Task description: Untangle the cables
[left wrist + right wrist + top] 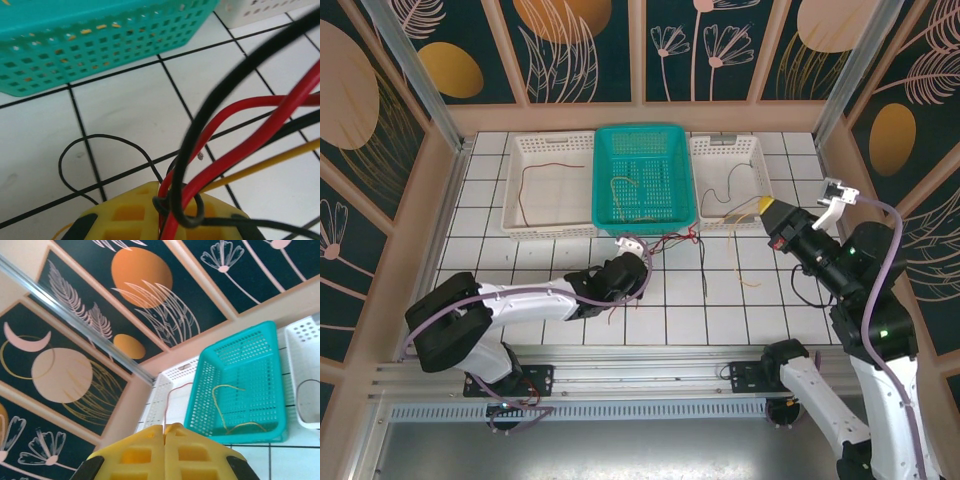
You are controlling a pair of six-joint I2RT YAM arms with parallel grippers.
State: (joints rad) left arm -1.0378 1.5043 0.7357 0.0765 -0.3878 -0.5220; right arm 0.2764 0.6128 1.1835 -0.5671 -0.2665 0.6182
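Glossy cables (250, 144), perforated plastic basket (100, 45)

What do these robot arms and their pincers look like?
The left arm and right arm are white shells with black joints, each trailed by a lilac cable. The left pincer and right pincer have blocky yellow fingers moulded with square pockets. A green light glows on the right one.

The tabletop (570, 290) is tiled white with a black grid. The middle basket (640, 130) is coloured teal, the left basket (510, 190) and the right basket (725, 143) white. A red cable (235, 152), a black cable (220, 86) and a yellow cable (270, 163) are seen. The left hand (162, 200) and right hand (164, 435) are padded yellow. The walls (740, 50) are painted navy with orange discs and pink flowers.
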